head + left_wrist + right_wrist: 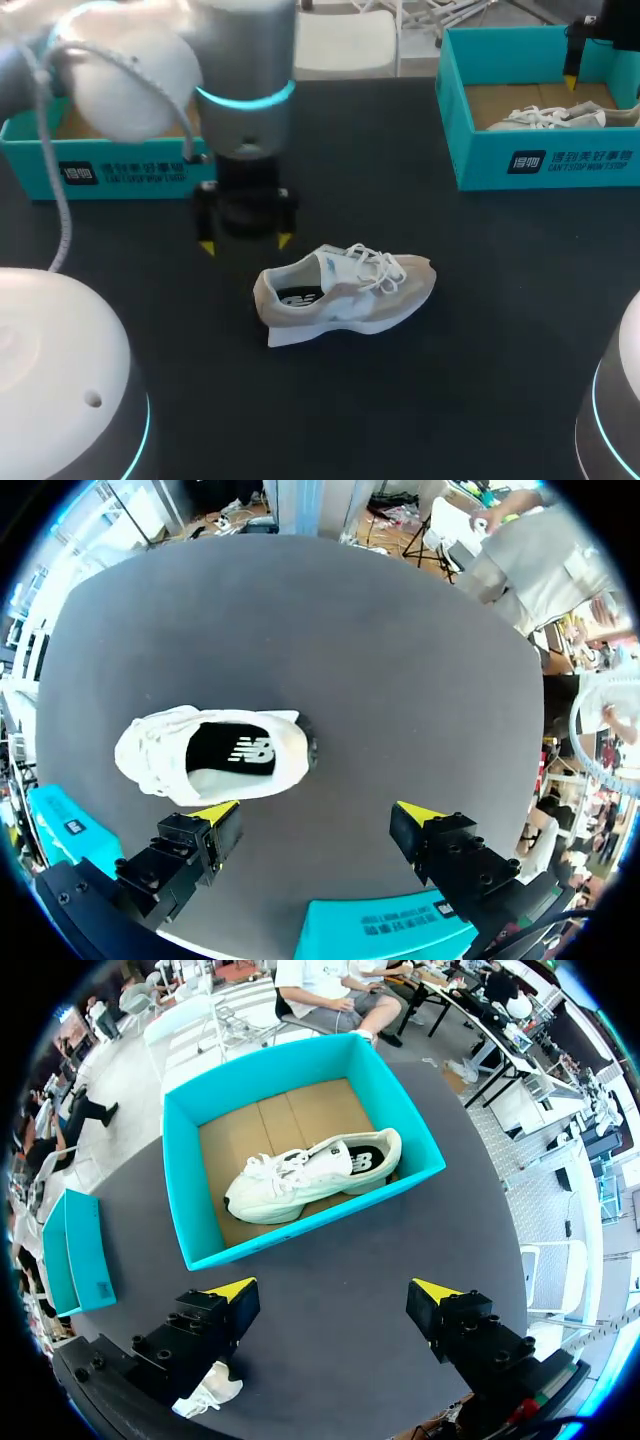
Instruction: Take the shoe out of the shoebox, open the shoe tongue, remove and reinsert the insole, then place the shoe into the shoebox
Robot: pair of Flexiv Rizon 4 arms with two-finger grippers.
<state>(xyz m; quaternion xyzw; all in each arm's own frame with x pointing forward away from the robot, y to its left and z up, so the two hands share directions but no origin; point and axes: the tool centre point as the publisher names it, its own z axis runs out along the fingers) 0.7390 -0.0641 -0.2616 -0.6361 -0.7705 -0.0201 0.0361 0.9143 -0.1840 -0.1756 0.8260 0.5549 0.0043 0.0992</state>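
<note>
The shoe stands on its sole near the middle of the table, out of both boxes, toe pointing toward the table's right edge. That leaves its laced top and opening facing up for work on the tongue. In the left wrist view the black insole is seated inside it.

The left gripper hangs above the table just behind the heel, its 2 fingers spread wide and holding nothing. It is passing by, not coming down on the shoe's collar or insole.

The right gripper hovers at the far right corner over the right shoebox, fingers likewise apart and empty. It is well clear of the work. A second shoe lies in that box. The left shoebox sits at the far left corner, probably awaiting the shoe's return.
</note>
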